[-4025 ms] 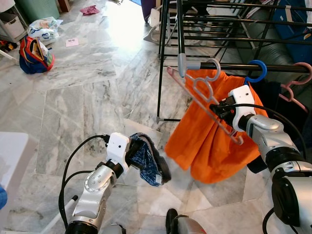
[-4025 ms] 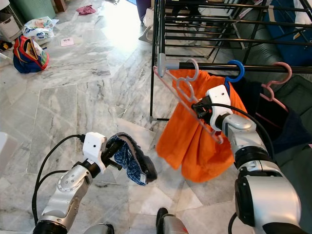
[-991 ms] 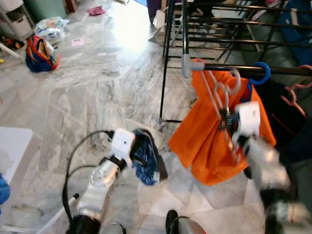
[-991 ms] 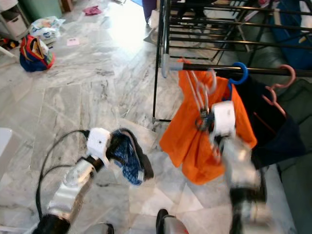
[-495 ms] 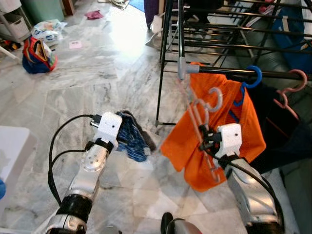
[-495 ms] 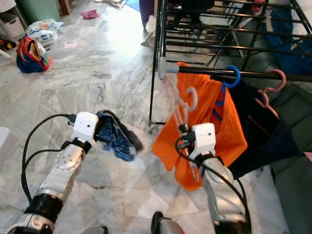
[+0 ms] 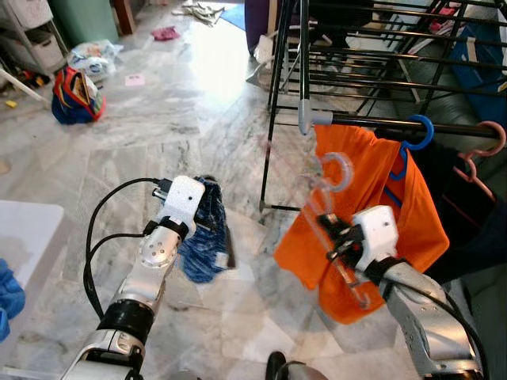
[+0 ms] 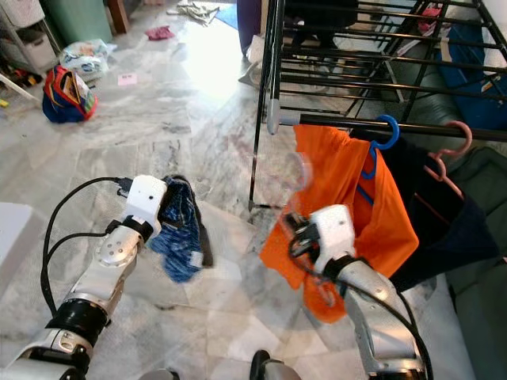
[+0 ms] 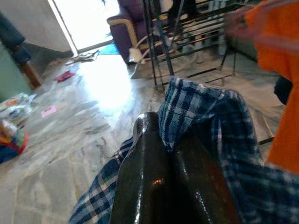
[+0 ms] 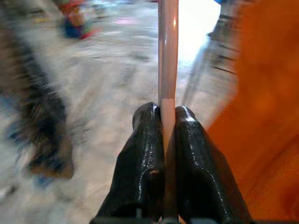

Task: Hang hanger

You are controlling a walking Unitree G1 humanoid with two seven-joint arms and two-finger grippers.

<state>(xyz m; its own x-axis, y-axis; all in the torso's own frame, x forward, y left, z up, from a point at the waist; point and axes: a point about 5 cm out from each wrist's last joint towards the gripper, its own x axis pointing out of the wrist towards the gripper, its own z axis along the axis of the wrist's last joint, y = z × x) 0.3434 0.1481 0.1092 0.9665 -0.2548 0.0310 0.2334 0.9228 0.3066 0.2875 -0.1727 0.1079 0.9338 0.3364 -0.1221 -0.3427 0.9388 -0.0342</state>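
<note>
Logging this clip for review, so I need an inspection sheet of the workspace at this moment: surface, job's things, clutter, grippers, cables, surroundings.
Surface: grey marble tile floor, sunlit patch further off.
Job's things: pink hanger off the rail, blurred, in front of the orange garment; blue checked cloth hanging loose.
Clutter: red and blue bag, plastic bag, pink cloth on the floor.
Grippers: right gripper shut on the pink hanger; left gripper shut on the blue checked cloth.
Cables: black cable looping along the left arm.
Surroundings: black drying rack, blue hanger and another pink hanger on the rail, white surface at the left edge.
</note>
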